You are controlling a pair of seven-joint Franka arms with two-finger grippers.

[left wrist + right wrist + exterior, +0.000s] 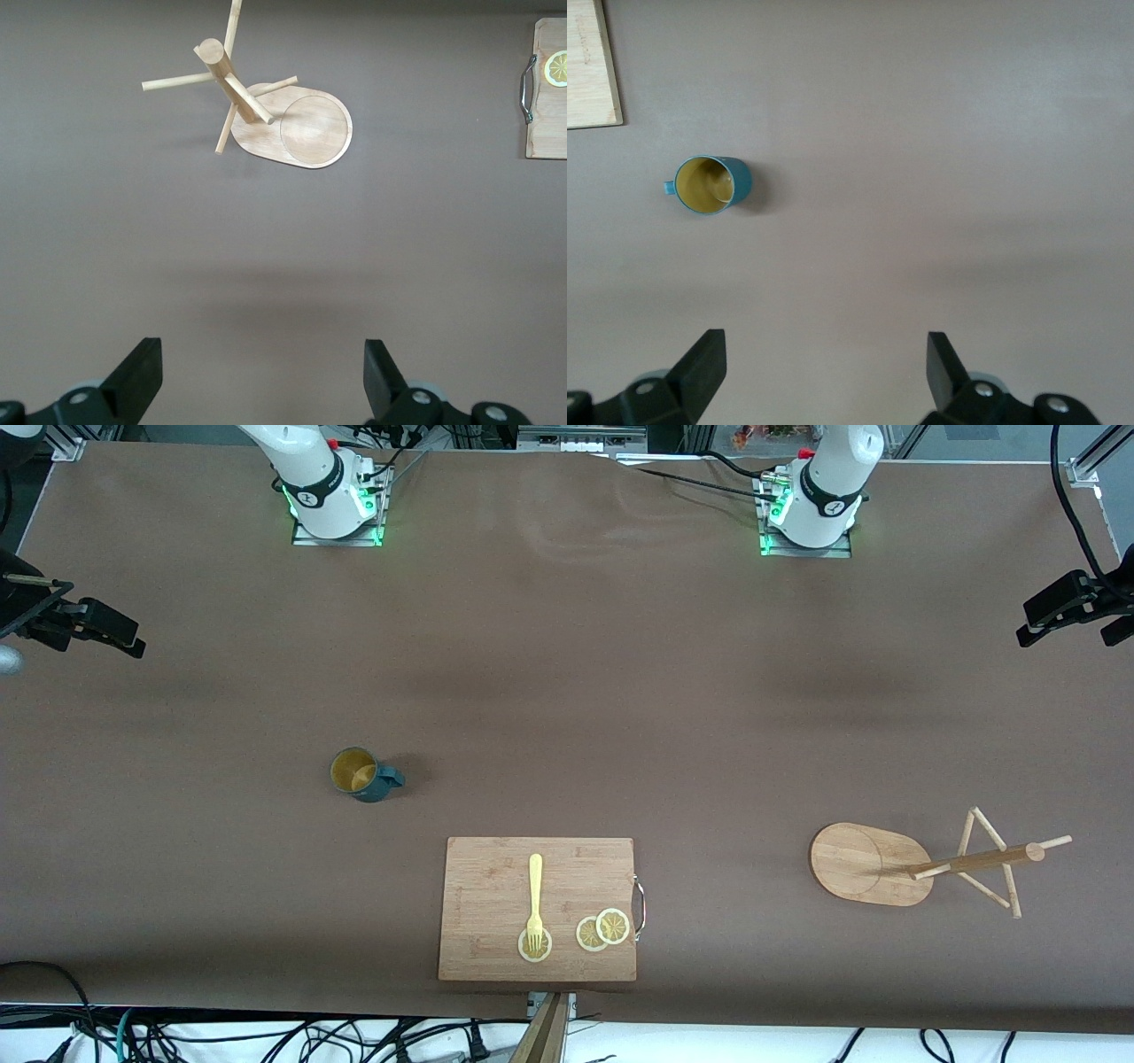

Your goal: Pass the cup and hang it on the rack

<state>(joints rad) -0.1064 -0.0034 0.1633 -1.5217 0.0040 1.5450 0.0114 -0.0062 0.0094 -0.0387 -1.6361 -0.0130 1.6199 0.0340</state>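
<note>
The dark teal cup point(363, 773) stands upright on the brown table toward the right arm's end, with its tan inside showing; it also shows in the right wrist view point(709, 183). The bamboo rack point(921, 859) stands on its oval base toward the left arm's end; it also shows in the left wrist view point(266, 115). My left gripper point(263, 372) is open and empty, high over bare table short of the rack. My right gripper point(824, 367) is open and empty, high over bare table short of the cup. Both grippers show in the front view.
A rectangular wooden cutting board point(487, 886) lies near the front edge between cup and rack, with a yellow fork point(535, 895) and lemon slices point(602, 930) on it. My black grippers hang over both table ends point(80, 624) point(1063, 607).
</note>
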